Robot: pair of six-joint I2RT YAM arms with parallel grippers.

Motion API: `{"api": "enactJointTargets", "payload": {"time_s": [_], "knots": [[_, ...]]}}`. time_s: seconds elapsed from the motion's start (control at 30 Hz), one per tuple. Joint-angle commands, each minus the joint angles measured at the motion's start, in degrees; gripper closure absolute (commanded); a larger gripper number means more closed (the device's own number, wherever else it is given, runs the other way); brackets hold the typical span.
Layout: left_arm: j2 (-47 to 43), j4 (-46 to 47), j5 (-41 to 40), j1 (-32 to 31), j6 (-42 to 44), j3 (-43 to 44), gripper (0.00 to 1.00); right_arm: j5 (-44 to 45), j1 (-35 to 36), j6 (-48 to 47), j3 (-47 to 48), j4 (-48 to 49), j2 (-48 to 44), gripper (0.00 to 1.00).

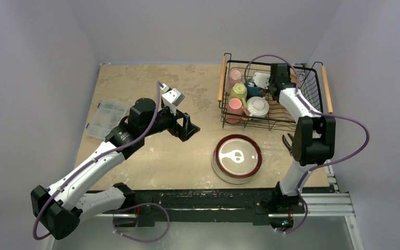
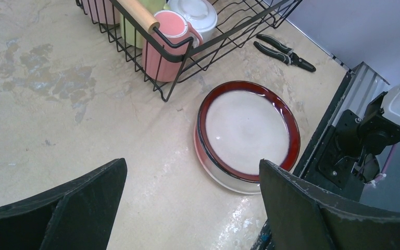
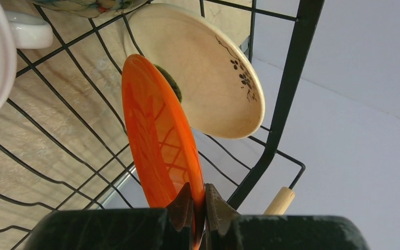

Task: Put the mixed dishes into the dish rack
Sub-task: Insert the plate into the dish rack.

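My right pincer (image 3: 199,202) clamps the red-orange plate (image 3: 159,140) on edge inside the dish rack (image 3: 286,78), perhaps touching a cream plate (image 3: 213,78) behind it. My left pincer (image 2: 191,165) gapes wide over the surface (image 2: 57,104), near the red-rimmed plate (image 2: 245,127).

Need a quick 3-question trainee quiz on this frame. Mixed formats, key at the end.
1. True or false: the left gripper holds a mug.
2. The right gripper is shut on: A) the orange plate B) a white mug C) the pliers.
3. Fill in: the red-rimmed plate lies outside the ____.
Key: 1 false, it is open and empty; 2 A; 3 dish rack.
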Motion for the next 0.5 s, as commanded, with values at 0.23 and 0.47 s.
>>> {"api": "enactJointTargets", "payload": {"time_s": [0.23, 0.47], "knots": [[-0.2, 0.7, -0.4, -0.4, 0.9, 2.7, 0.03, -0.2, -0.3, -3.1, -0.7, 4.2, 1.8, 1.0], [-0.2, 0.8, -0.3, -0.4, 1.0, 2.6, 0.02, 0.1, -0.4, -1.1, 0.0, 6.1, 4.2, 0.95]]}}
